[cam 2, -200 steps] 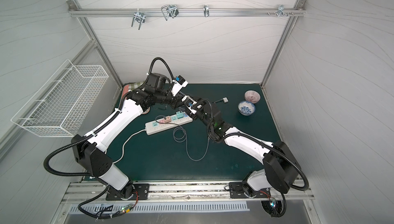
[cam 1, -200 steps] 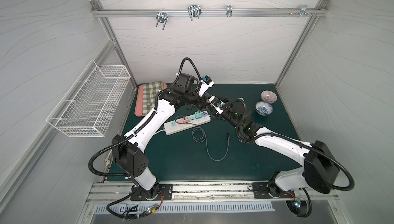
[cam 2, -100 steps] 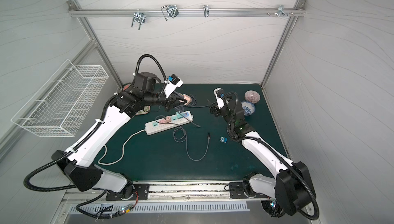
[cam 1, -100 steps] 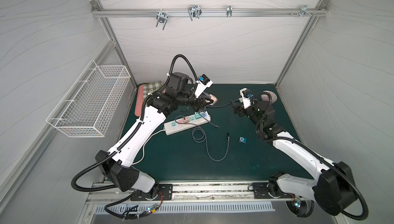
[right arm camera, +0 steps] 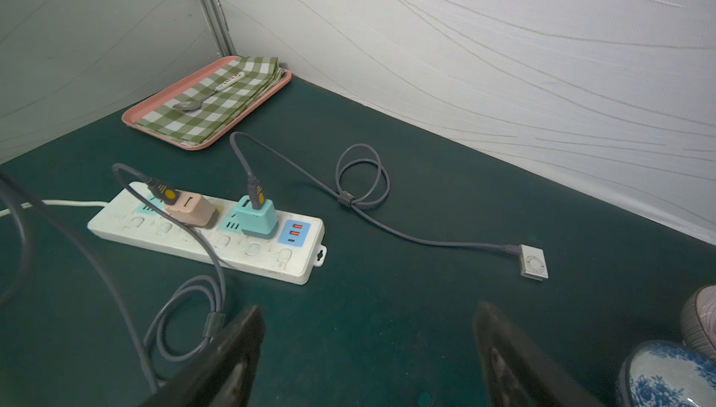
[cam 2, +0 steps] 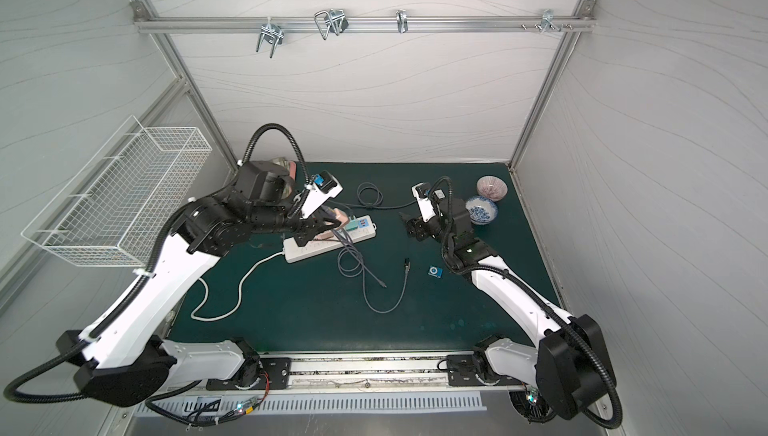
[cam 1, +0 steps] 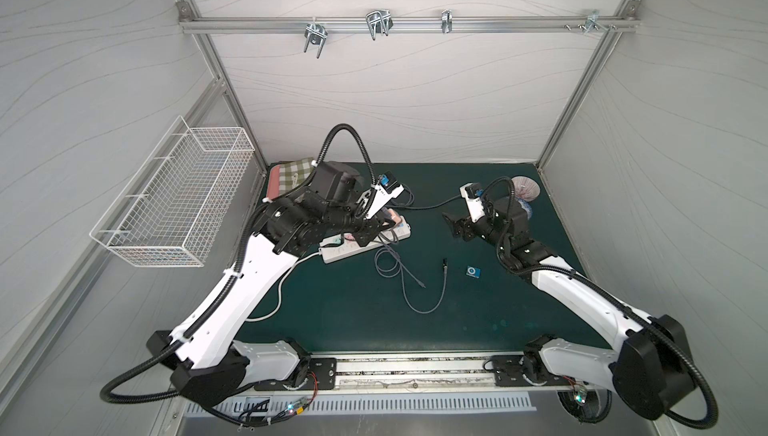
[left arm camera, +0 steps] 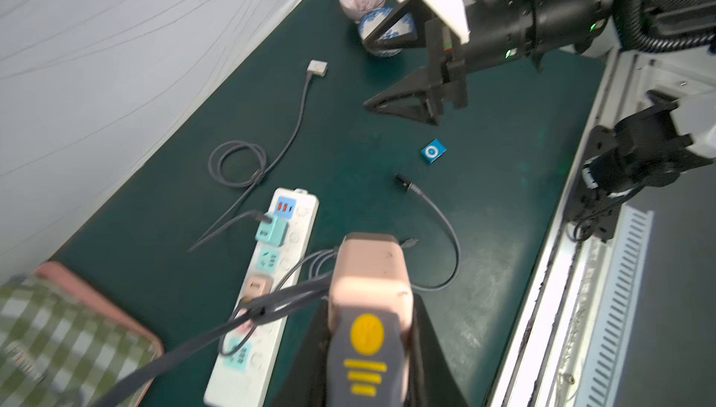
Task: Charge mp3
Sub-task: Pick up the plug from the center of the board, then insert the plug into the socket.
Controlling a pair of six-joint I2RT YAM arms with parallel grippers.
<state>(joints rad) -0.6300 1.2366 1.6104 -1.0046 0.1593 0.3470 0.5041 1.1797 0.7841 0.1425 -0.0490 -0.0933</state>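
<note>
No word, brand or number is coming through legibly anywhere in the scene; only signs are showing. The gray plug (left arm camera: 366, 350) seated in the pink charger (left arm camera: 368, 269) is displaying a yellow disc with a faint emblem above three yellow bars. The blue mp3 player (left arm camera: 433, 150) is showing a white ring. The white handle of the spoon on the checked cloth (right arm camera: 201, 114) is carrying lettering too small to read.

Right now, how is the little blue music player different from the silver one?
The blue player is bright blue; the silver player is shiny grey. The silver player has a grey cable plugged in; the blue player has none. Both are small squares with a round button, flat on the green mat.
</note>
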